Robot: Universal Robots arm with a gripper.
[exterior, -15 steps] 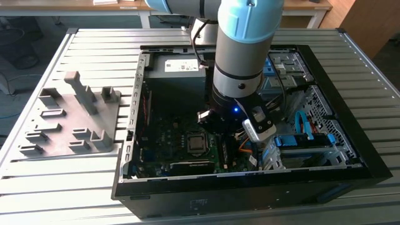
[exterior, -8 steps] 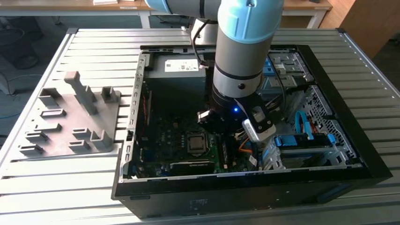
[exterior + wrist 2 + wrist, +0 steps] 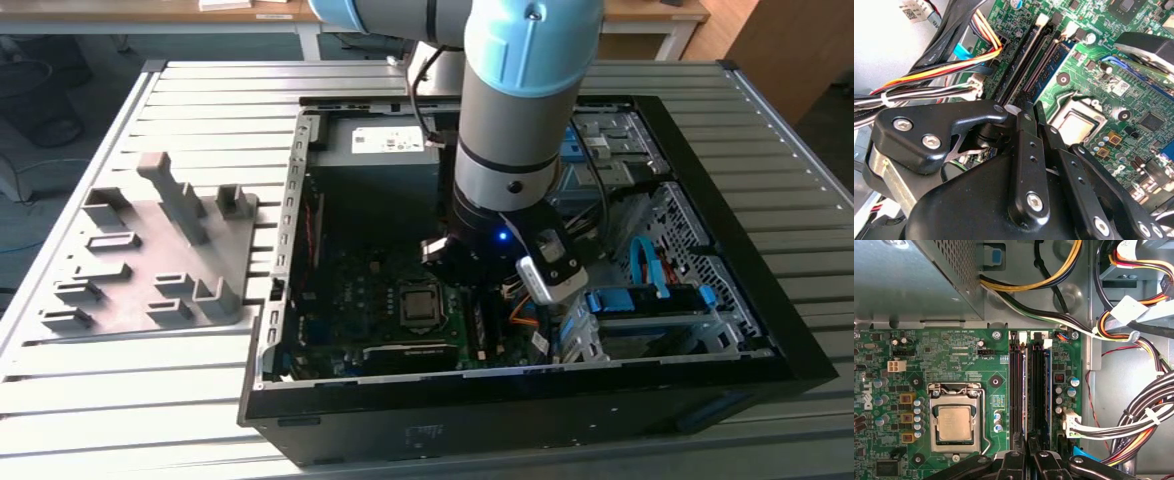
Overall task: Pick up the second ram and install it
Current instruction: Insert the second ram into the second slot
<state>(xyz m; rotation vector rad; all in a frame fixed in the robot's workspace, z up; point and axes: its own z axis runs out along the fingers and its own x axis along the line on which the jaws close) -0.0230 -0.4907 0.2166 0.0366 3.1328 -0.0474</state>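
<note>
We see a slatted metal surface (image 3: 200, 400) carrying an open black case (image 3: 534, 410), which lies on its side with its inside facing up. The arm (image 3: 514, 100) comes down into the case from above, and its wrist hangs over the board's end towards the exterior view's right. A grey tray (image 3: 134, 300) with upright holders lies on the surface beside the case, on the exterior view's left. Inside the case the green motherboard (image 3: 954, 340) lies flat. Bundled cables (image 3: 1134, 415) run along one side of it, and the square silver processor (image 3: 955, 423) sits in its socket on the other side of the slots. Between the processor and the cables run the long black slots (image 3: 1036, 390), side by side. In both wrist views a thin blue edge stands along them, and we take it for the ram (image 3: 1025, 390) (image 3: 1054, 67). It is upright and edge-on, and we cannot tell whether it is fully seated. The jaws hang right over the near end of the slots, with the fingertips (image 3: 1014, 460) (image 3: 1024, 130) drawn close so that only a narrow gap is left. The blue edge runs in under that gap, but we cannot tell whether the jaws grip it or merely stand over it.
</note>
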